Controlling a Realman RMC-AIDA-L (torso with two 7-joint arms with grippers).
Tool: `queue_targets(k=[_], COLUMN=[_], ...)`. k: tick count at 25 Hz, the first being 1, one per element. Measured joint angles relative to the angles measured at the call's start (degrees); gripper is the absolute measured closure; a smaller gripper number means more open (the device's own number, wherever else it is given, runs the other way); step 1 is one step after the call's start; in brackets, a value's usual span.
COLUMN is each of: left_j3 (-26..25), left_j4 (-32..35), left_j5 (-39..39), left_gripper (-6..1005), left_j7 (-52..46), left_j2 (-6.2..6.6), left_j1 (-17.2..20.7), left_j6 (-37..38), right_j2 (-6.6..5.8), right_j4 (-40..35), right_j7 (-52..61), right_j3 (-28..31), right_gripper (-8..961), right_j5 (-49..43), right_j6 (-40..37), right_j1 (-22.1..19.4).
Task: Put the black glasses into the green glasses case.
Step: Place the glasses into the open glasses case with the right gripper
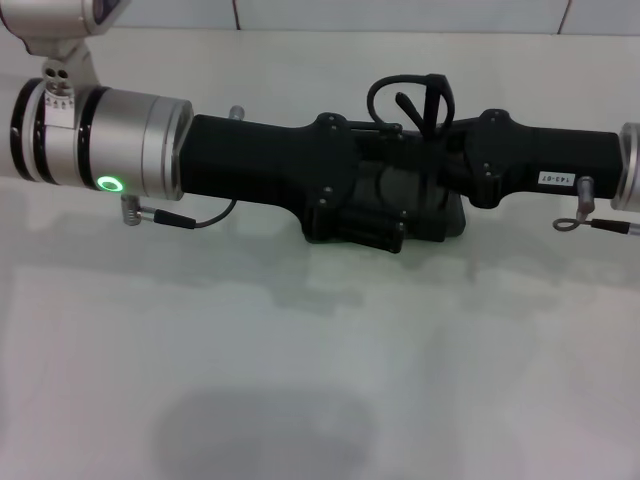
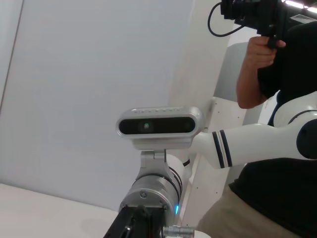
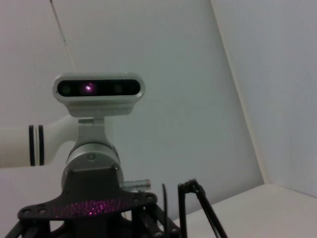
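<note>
Two grippers meet over the table (image 1: 320, 380): left gripper (image 1: 375, 205) and right gripper (image 1: 440, 150) close together, the left open, the right's opening impossible to tell. Black glasses (image 1: 420, 100) rise just behind them. A dark case shows. Likely handover; next needs a secure hold.

- L arm's brushed-silver round wrist cuff (image 1: 100, 140) w/ black bands, glowing green ring light low on it.
- Black matte angular claw housing, L (image 1: 290, 165), screw heads on its lobes; thin black cable w/ silver plug below cuff.
- R black claw housing (image 1: 520, 155) carries small white label w/ digits; grey looped cable by silver cuff.
- Silver oblong wrist camera w/ dark lens strip (image 2: 158, 126) on silver post; glossy white arm link w/ two black stripes (image 2: 237, 146).
- Other wrist cam (image 3: 98, 89) has purple dot.
</note>
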Motion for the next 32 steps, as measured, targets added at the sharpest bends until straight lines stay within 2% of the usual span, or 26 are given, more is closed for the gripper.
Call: queue_targets(k=[7,11,13,16,19,22,25,29,32], left_j3=[-0.1,-0.8,-3.1,-6.8,-11.0,-17.8,-24.1,-30.1,-31.8], left_j4=[0.0,0.0,0.0,0.0,0.0,-0.4,-0.9,-1.0,-1.2], left_j5=[0.1,-0.2,-0.2,0.2,-0.1,-0.6,-0.7,-0.7,-0.8], left_gripper=[174,174,173,173,174,174,174,173,173], left_j7=[0.3,0.8,1.9,4.0,5.0,6.3,7.5,8.3,8.3], left_j2=[0.03,0.88,1.23,1.04,0.62,-0.27,-1.23,-2.13,-2.34], left_j1=[0.1,1.3,2.7,5.0,6.7,8.1,8.7,9.1,9.1], left_j6=[0.0,0.0,0.0,-1.4,-3.5,-6.9,-9.3,-11.1,-13.2], right_j2=[0.04,-0.25,-0.22,0.44,0.85,1.21,1.18,1.08,1.18], right_j4=[0.1,-0.2,-0.6,-2.4,-8.6,-16.6,-25.6,-35.0,-39.1], right_j7=[-0.1,-0.9,-2.9,-7.8,-9.1,-8.8,-7.3,-4.0,1.4], right_j3=[-0.1,1.9,3.2,3.2,-0.7,-5.8,-13.6,-23.2,-30.1], right_gripper=[845,845,845,845,845,845,845,846,846], right_j5=[-0.1,-0.1,-0.1,-0.3,-2.0,-2.8,-3.2,-8.8,-15.2], right_j6=[-0.2,0.8,1.6,5.6,9.9,12.7,19.5,29.5,35.4], right_j1=[-0.2,-1.5,-2.2,-3.3,-5.2,-7.8,-10.8,-13.0,-13.3])
